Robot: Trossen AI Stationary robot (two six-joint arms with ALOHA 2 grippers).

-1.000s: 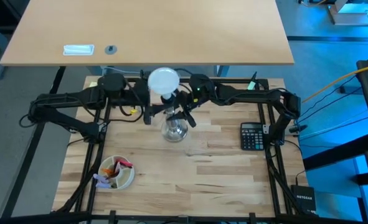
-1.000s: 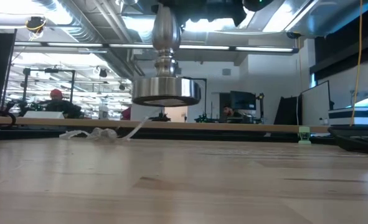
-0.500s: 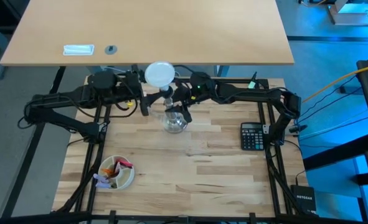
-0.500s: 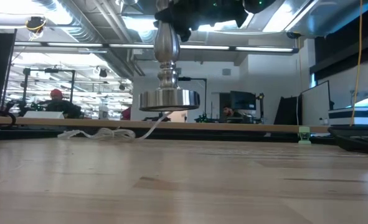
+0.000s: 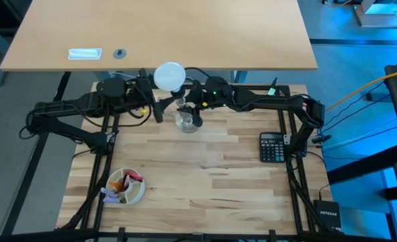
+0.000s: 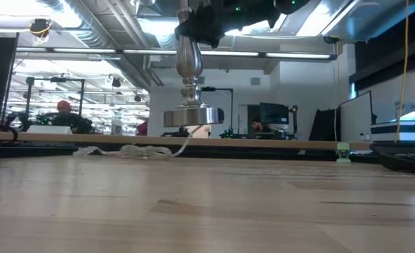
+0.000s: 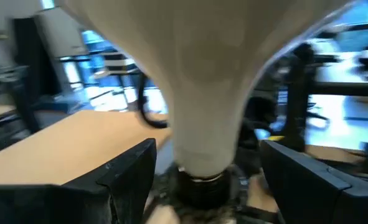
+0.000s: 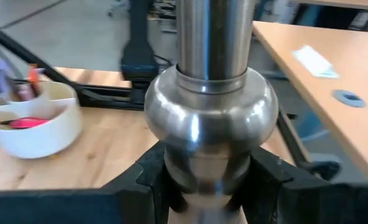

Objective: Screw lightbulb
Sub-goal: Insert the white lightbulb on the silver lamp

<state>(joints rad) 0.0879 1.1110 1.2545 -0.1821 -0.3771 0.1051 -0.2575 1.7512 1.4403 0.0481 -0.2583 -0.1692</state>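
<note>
A pale wooden slatted table [image 5: 205,181] fills the lower centre of the high view, with both dark arms meeting near its upper edge. There a shiny silver flared stand [image 6: 189,116] is held off the table; in the low view its round foot hangs clear of the wood, left of centre. The right gripper [image 8: 208,186] is closed on the stand's narrow stem just under a polished bulge, as shown in the right wrist view. The white matte domed lightbulb [image 5: 170,75] is seen at upper centre of the high view, above the stand, its narrow neck seated in a black socket [image 7: 202,186] at the bottom of the left wrist view. The left gripper [image 7: 202,180] sits astride that neck, its dark fingers [image 7: 124,177] standing apart from the bulb on either side, so the bulb is not clamped.

The bulb is judged to be entered in the socket; whether it is fully tightened cannot be told, and setting the stand down appears to remain.

Only the low view shows the foot airborne and a white cord [image 6: 133,150] trailing behind. The high view shows a black calculator [image 5: 273,147] at right and a white bowl of small items [image 5: 125,186] at lower left.
</note>
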